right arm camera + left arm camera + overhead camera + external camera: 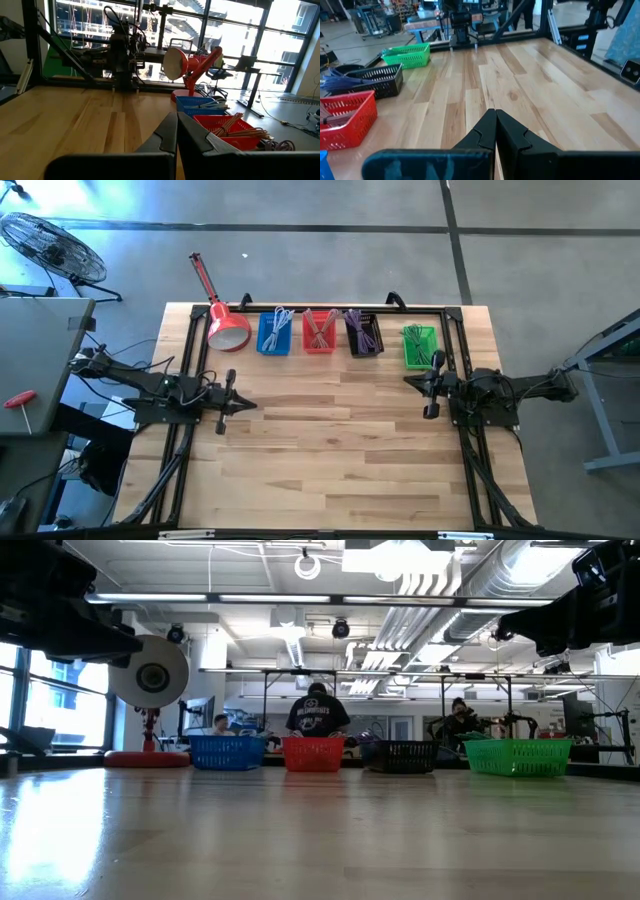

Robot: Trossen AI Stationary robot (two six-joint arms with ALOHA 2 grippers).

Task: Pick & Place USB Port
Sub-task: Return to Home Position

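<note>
Four baskets stand in a row along the table's far edge: blue (pixel 274 333), red (pixel 319 332), black (pixel 364 334) and green (pixel 420 347). Each holds a bundle of cables; I cannot single out a USB port among them. My left gripper (pixel 250 404) hovers shut above the table's left side, pointing toward the right edge; its fingertips (pixel 495 114) meet with nothing between them. My right gripper (pixel 407 379) hovers shut at the right side, just near of the green basket, pointing toward the left edge; its fingertips (pixel 176 117) are also together.
A red desk lamp (pixel 225 320) stands at the far left corner beside the blue basket. Bare wooden tabletop (pixel 330 430) lies between and in front of the arms. A black frame (pixel 320 308) runs along the far edge. People (pixel 318 715) sit in the room beyond.
</note>
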